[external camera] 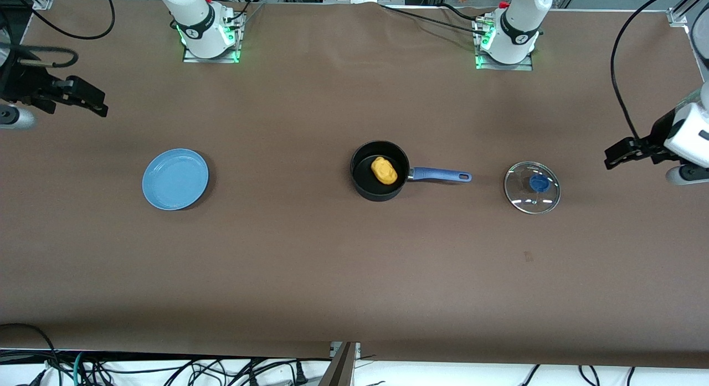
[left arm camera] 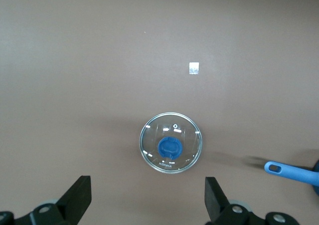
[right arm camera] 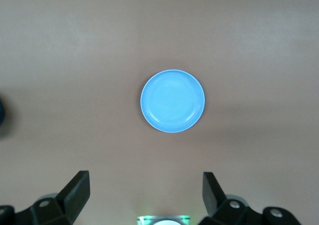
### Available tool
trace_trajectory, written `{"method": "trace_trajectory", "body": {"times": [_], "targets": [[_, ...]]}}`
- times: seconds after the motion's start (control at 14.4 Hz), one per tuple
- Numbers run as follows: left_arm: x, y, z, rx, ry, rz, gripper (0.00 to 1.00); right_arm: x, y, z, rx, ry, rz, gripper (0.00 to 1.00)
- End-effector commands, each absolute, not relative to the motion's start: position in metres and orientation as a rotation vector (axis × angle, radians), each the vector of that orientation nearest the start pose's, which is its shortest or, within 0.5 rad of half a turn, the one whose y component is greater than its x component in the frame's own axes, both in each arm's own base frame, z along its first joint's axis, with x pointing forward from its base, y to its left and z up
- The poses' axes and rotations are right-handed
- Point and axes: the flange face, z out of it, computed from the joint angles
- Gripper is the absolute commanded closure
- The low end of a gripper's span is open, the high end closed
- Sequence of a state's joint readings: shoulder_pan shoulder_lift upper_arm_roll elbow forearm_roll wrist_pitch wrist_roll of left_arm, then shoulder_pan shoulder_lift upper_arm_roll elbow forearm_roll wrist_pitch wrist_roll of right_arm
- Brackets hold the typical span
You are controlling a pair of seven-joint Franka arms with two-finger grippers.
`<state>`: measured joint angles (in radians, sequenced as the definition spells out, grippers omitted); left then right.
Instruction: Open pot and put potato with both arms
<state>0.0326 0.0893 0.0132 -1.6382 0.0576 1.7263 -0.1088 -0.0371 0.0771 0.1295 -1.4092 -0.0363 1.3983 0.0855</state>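
The black pot (external camera: 366,182) stands open mid-table, its blue handle (external camera: 440,175) pointing toward the left arm's end. The yellow-orange potato (external camera: 384,170) lies inside it. The glass lid (external camera: 532,187) with its blue knob lies flat on the table beside the handle's tip, toward the left arm's end. My left gripper (external camera: 617,155) is open and empty, up in the air over the table at that end. In the left wrist view (left arm camera: 147,195) it sees the lid (left arm camera: 171,142) and the handle's tip (left arm camera: 291,171). My right gripper (external camera: 94,103) is open and empty, over the table's right-arm end; its wrist view (right arm camera: 145,190) shows the same.
A flat light-blue plate (external camera: 175,179) lies toward the right arm's end and shows in the right wrist view (right arm camera: 172,101). A small pale tag (left arm camera: 194,69) lies on the brown table near the lid. Cables hang along the table's edge nearest the front camera.
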Motion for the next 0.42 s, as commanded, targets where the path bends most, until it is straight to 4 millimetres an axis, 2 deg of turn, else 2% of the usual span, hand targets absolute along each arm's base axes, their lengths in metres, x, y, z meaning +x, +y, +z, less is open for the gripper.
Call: {"method": "trace_trajectory", "body": {"times": [0.0, 0.07, 0.28, 0.35], "targets": [[0.587, 0.03, 0.587, -3.102, -0.214, 0.013, 0.0, 0.553, 0.04, 0.637, -3.171, -0.079, 0.157, 0.0], [0.584, 0.027, 0.591, -3.103, -0.206, 0.048, 0.0, 0.554, 0.04, 0.635, -3.17, -0.081, 0.164, 0.0], [0.588, 0.007, 0.61, -3.146, -0.191, -0.001, 0.0, 0.557, 0.035, 0.633, -3.17, -0.076, 0.169, 0.0], [0.588, 0.005, 0.611, -3.155, -0.187, -0.006, 0.0, 0.557, 0.035, 0.633, -3.17, -0.076, 0.169, 0.0]]}}
